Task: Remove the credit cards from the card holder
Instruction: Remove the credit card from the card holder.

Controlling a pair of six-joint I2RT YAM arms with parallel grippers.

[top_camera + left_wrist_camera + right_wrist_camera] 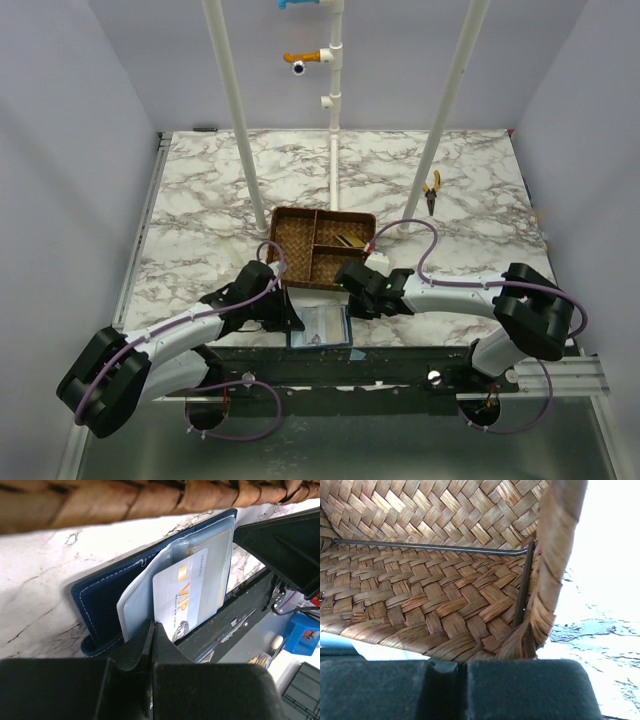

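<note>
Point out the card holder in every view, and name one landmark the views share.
Top external: card holder at the near table edge, centre, just in front of the wicker tray.
Left wrist: card holder mid-frame, lying open, wicker tray rim across the top.
Right wrist: not in it; the wicker tray fills the picture.
Shared landmark: the wicker tray.

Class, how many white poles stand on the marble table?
3: left pole, by the wicker tray at its back-left corner; middle pole, behind that tray; right pole, near the pliers. None seems hidden.
</note>
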